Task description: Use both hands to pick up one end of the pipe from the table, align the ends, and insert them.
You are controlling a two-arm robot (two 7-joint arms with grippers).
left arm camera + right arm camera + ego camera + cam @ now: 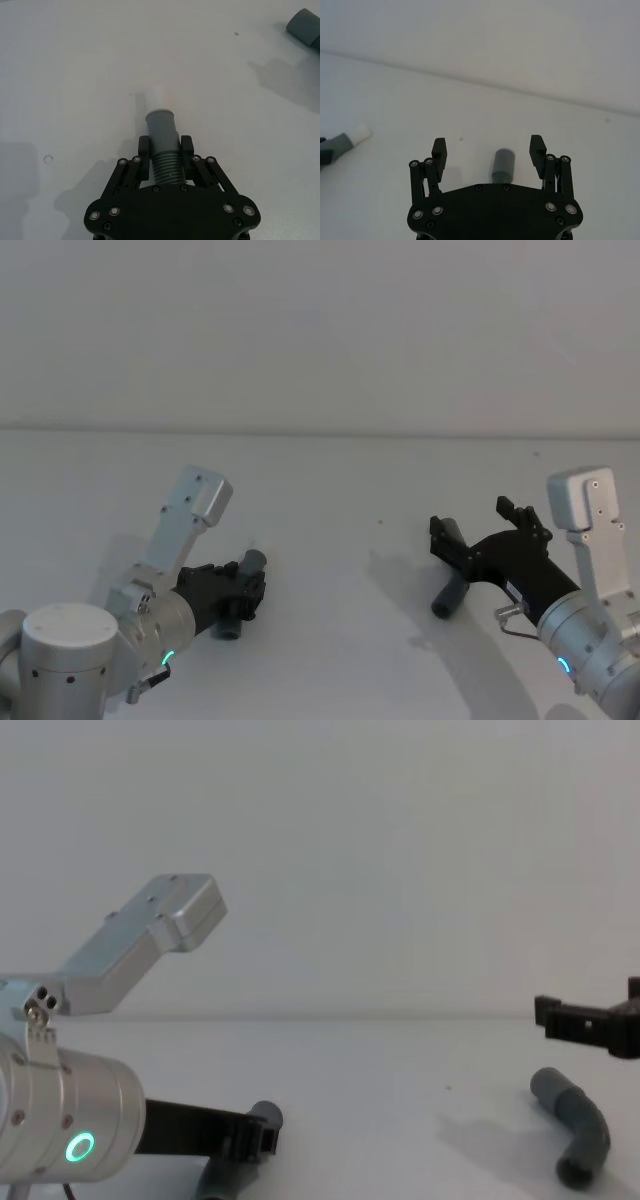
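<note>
- Pipe [447, 598] lies on the white table [330, 490]. It shows as two dark grey stretches well apart, one at the lower left of the head view and one at the lower right. No run joins them.
- Left arm [70, 660], silver with a green glowing ring, occupies the lower left corner and covers the hose behind its gripper. The right arm [590, 650] sits in the lower right corner.
- Right gripper [482, 525] hangs above the pipe's right stretch with its fingers spread wide, not touching it. Its black body hides part of that stretch in the head view.
- Left gripper [166, 149] is clamped on the corrugated hose just behind the cuff.
- Spigot end [161, 120] is a grey cuff with a white tip. Its long axis runs up the head view, leaning slightly right.
- Socket end [503, 165] shows between and beneath the right fingers. In the chest view it points to the upper left, and the hose bends downward behind it.
- Bare table with a tiny dark speck [380, 522] lies between the two ends.
</note>
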